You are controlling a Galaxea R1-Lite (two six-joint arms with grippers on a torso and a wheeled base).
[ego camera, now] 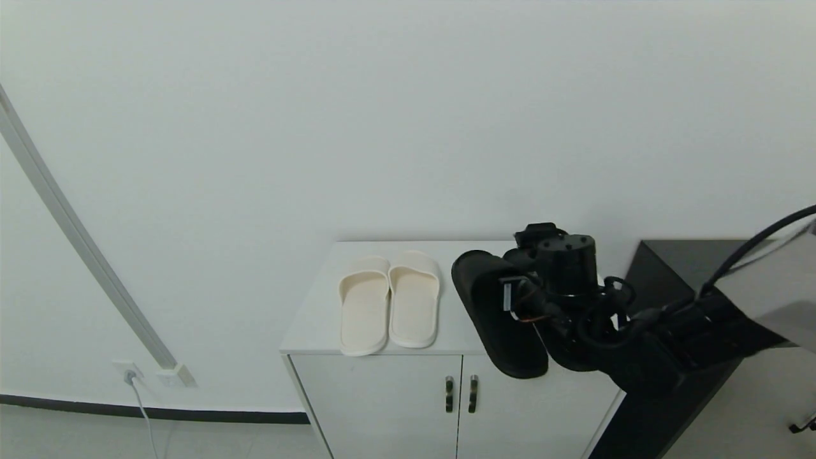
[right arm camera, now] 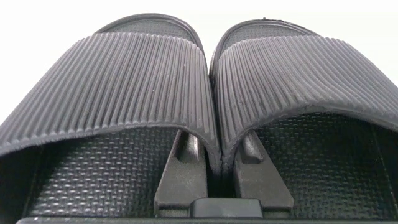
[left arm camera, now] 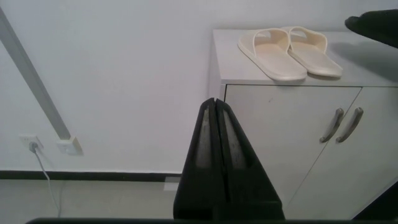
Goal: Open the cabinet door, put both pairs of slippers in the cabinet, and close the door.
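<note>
Right wrist view: we see our right gripper (right arm camera: 216, 158) clamped on the inner edges of the black slippers (right arm camera: 143, 81), above the cabinet's (ego camera: 376, 408) right half. Our left gripper (left arm camera: 216, 118), closed and empty, hangs near the cabinet's left side. Cream slippers (ego camera: 389, 299) rest on the cabinet; its doors are shut.

I list, right arm (ego camera: 644, 366): matte black, with a cylindrical wrist housing (ego camera: 566, 262), looped black cables (ego camera: 613, 305) and one thin orange wire (ego camera: 533, 317). Left gripper (left arm camera: 215, 104): tapered black fingers (left arm camera: 200, 155) with greyish strips. Right gripper (right arm camera: 214, 168): flat black.
</note>
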